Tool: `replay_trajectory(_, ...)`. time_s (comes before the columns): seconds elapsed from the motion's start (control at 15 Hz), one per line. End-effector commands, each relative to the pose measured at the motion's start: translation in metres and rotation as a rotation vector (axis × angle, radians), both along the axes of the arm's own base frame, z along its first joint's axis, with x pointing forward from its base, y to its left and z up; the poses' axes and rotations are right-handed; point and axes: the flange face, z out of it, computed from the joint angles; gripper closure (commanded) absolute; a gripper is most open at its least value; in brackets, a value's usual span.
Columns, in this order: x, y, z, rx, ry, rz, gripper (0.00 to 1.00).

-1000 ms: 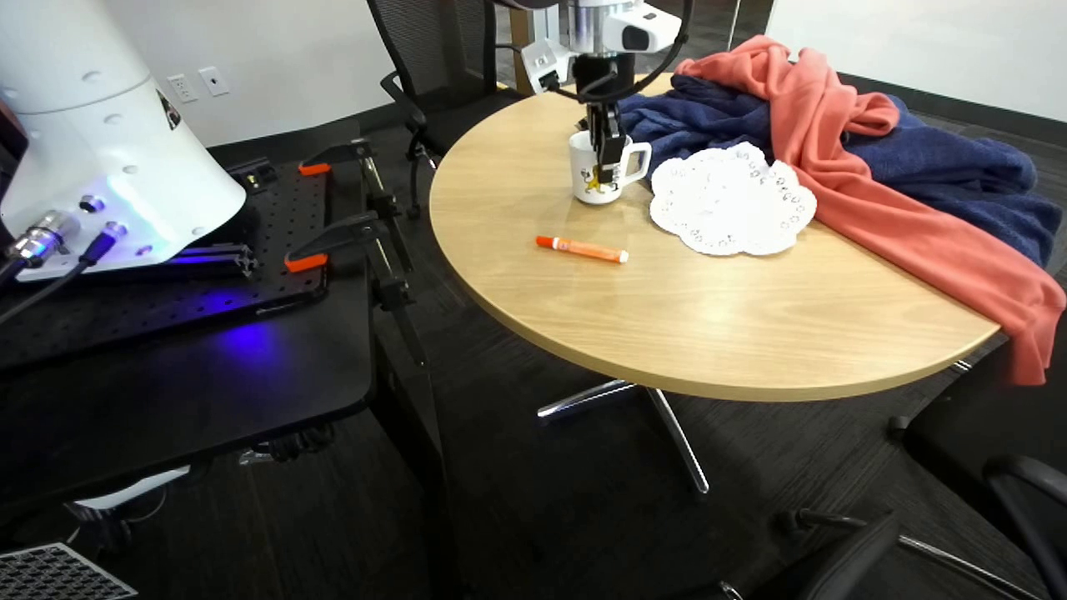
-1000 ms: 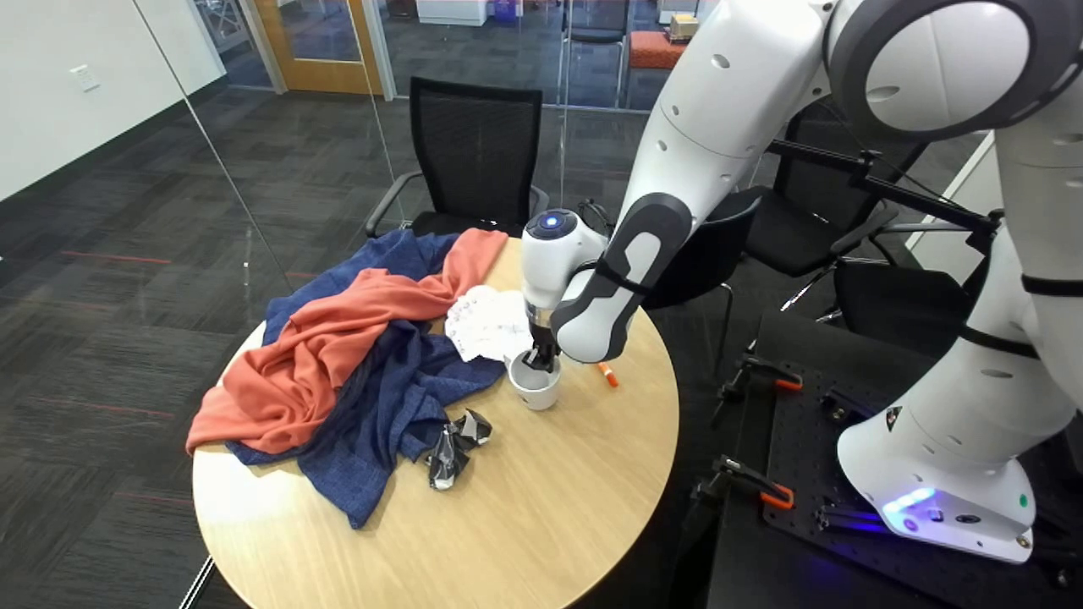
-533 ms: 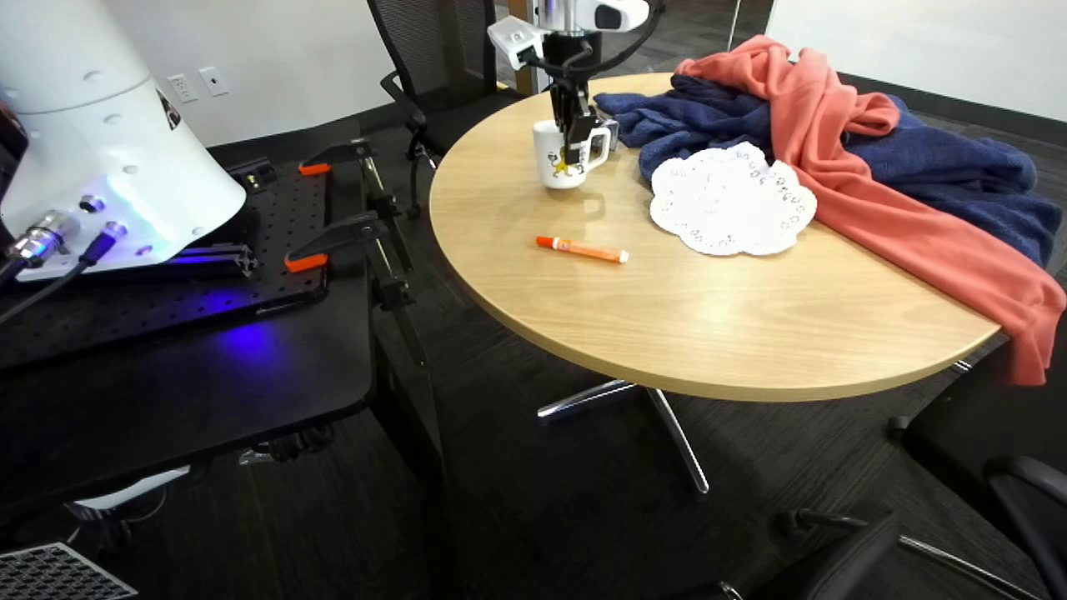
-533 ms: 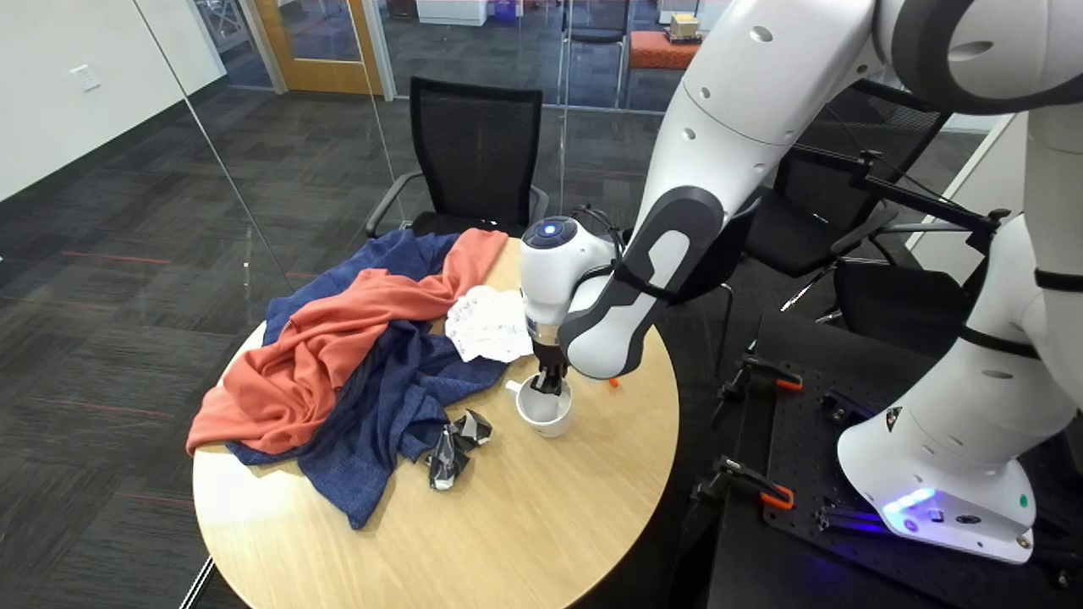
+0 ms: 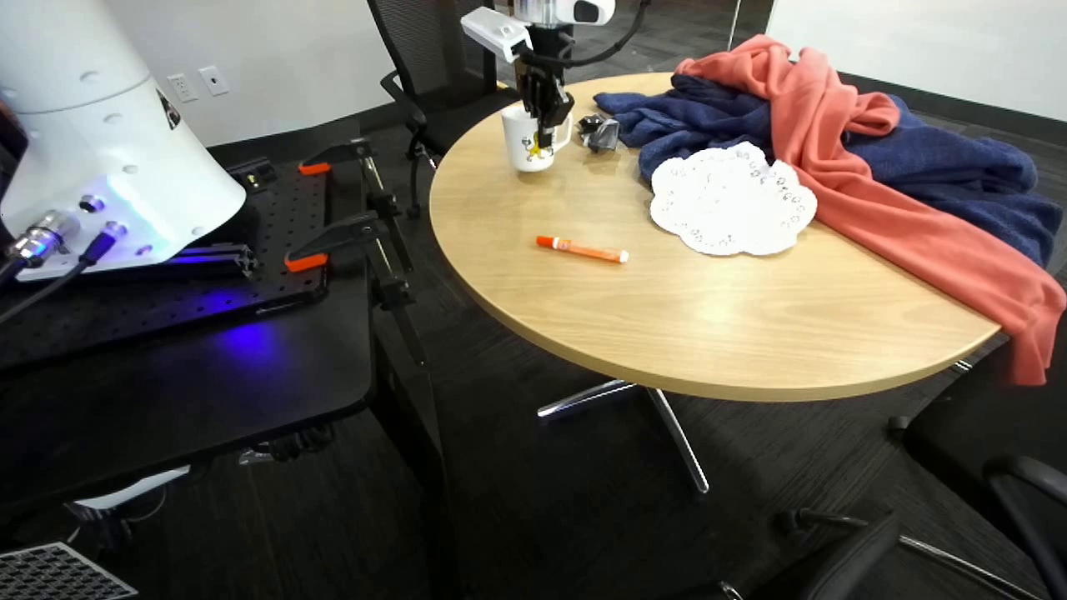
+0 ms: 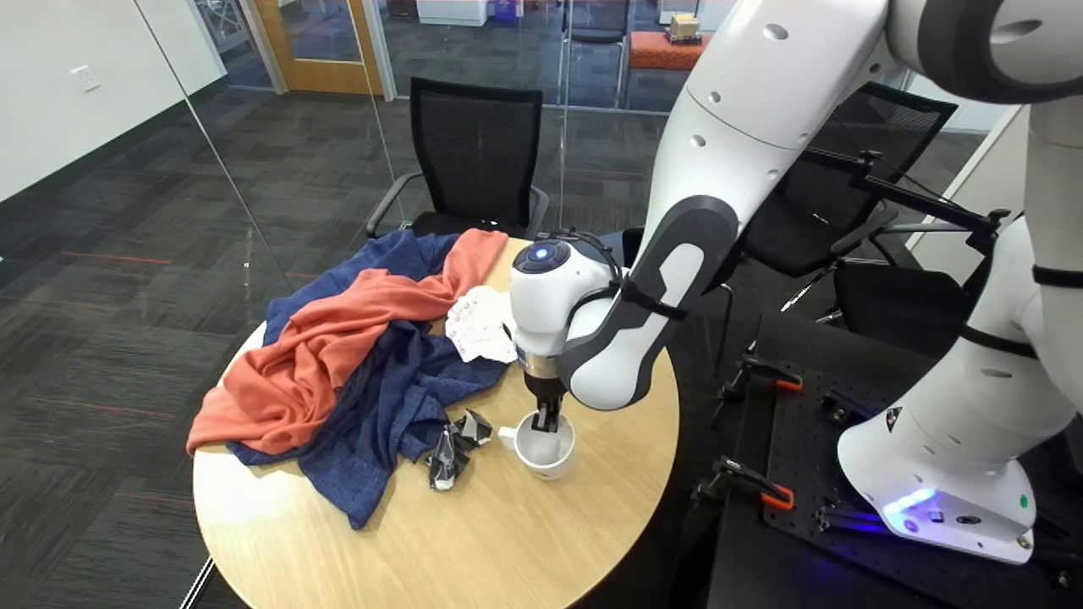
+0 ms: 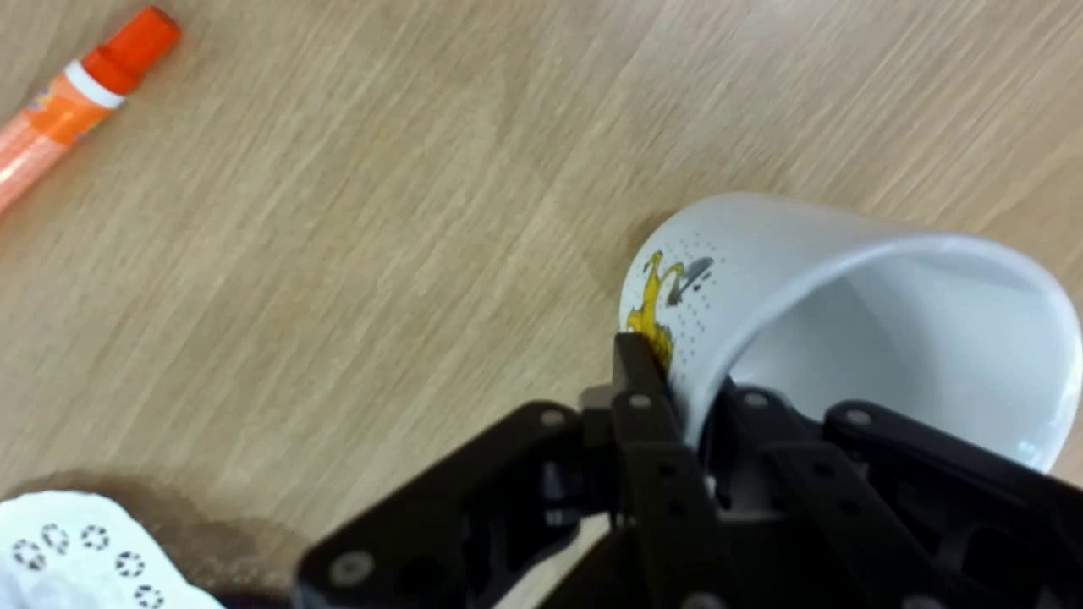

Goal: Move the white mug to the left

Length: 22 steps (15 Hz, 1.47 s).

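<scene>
Gripper [image 7: 687, 385]: pinched on the wall of the white mug [image 7: 761, 254], one finger inside the cup, one outside.
Grip spot: at the rim, print side; in the wrist view the outer finger overlaps the lower part of the yellow print [image 7: 650, 309].
Mug position: mouth up, upright or close to it. In an exterior view it's toward the left edge of the worktop [image 5: 750, 333]. Can't tell if the base touches down.
Handle [image 6: 508, 436]: points at a crumpled black item [image 6: 448, 461]; near it, gap visible in both exterior views.
Black item: on the worktop, between the mug and the blue cloth [image 6: 372, 440]. Material unclear.
Marker [image 5: 583, 249]: orange, lying flat, apart from the mug. Red cap to the left in that exterior view, white end to the right.
Doily [image 5: 729, 204]: white, scalloped, ring pattern round the edge; right by the blue cloth.
Coral cloth [image 6: 296, 372]: draped over the blue one, one end hanging past the worktop edge.
Arm [image 6: 736, 118]: white, reaching in from its base [image 5: 108, 183] on a black table [image 5: 208, 358].
</scene>
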Motion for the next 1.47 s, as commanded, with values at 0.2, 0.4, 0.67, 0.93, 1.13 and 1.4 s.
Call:
replay_trajectory(0.2,0.004,0.044,0.006,0.07,-0.027,0.158,0.97)
replay_trajectory(0.4,0.009,0.061,0.003,0.088,-0.051,0.201,0.97)
replay_trajectory(0.67,0.021,0.071,0.001,0.096,-0.102,0.222,0.97)
replay_trajectory(0.93,0.029,0.074,-0.004,0.098,-0.12,0.224,0.97)
replay_trajectory(1.13,0.032,0.074,-0.009,0.095,-0.12,0.225,0.97)
replay_trajectory(1.4,0.034,0.074,-0.012,0.087,-0.123,0.229,0.97)
